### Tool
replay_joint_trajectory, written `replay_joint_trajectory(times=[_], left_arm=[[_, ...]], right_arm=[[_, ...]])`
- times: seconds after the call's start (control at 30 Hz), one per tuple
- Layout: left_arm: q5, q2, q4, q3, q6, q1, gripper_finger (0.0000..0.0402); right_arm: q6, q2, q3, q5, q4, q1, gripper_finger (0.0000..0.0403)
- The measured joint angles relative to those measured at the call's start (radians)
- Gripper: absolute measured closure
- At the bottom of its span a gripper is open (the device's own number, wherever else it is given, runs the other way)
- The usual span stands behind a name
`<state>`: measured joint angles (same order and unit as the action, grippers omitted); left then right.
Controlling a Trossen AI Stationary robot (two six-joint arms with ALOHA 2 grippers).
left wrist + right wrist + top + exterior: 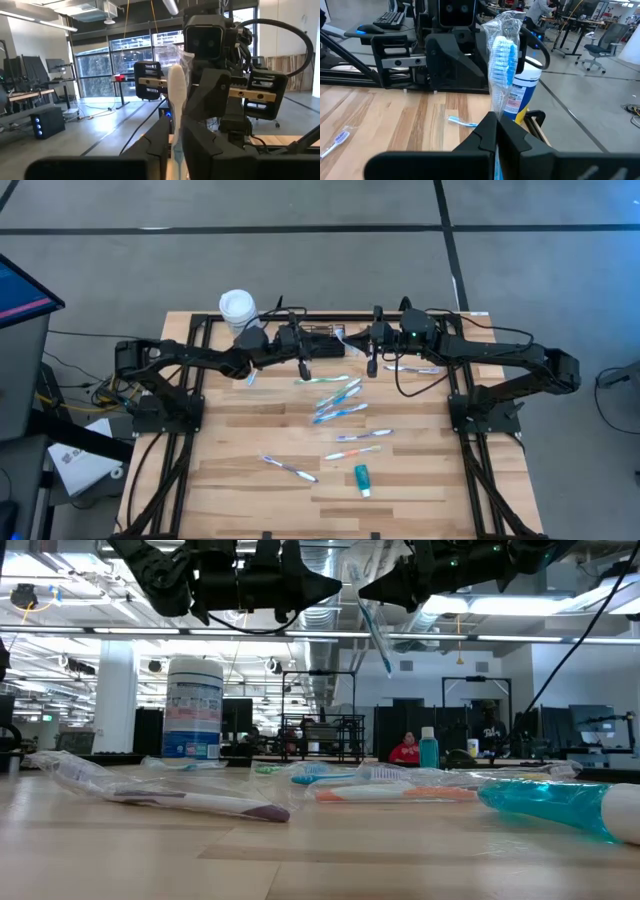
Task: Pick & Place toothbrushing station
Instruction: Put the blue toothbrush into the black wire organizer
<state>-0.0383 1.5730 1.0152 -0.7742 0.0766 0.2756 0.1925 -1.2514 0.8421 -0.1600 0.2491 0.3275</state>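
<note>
The toothbrushing station (pixel 322 337), a small black wire-mesh basket, stood at the far edge of the desk (pixel 230 450), midway along it, with both arms reaching in from either side. The left gripper (pixel 303 370) hung above the desk just on the near side of the basket's left end. Its fingers were slightly open and empty, near the wrapped toothbrush that the right gripper held. The right gripper (pixel 372 367) hung at the basket's right end, also raised off the wood. Its fingers were clamped tight on a wrapped blue-bristled toothbrush (pixel 503 55), whose clear wrapper bunched around the head. In the wrist views the two grippers faced one another across the gap, close together.

A white-lidded round canister (pixel 237 308) with a blue label stood upright left of the basket, near the desk's far left corner. Nearer the camera, several wrapped toothbrushes (pixel 338 402) lay scattered over the middle of the desk. A teal toothpaste tube (pixel 362 478) lay close to the near edge. One more toothbrush (pixel 412 368) lay on the wood under the right arm.
</note>
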Motion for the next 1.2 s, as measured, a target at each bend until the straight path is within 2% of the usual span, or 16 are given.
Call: replay_joint_trajectory(times=[0.13,0.3,1.2], left_arm=[[0.0,0.0,0.01,0.0,-0.014,0.0,0.0324],[0.0,0.0,0.014,0.0,-0.014,0.0,0.031],[0.012,0.0,0.044,0.0,-0.032,-0.014,0.0309]], right_arm=[[0.0,0.0,0.0,0.0,0.001,0.0,0.0403],[-0.002,0.0,0.0,0.0,0.001,0.0,0.0403],[-0.002,-0.024,0.0,0.0,0.062,-0.006,0.0403]])
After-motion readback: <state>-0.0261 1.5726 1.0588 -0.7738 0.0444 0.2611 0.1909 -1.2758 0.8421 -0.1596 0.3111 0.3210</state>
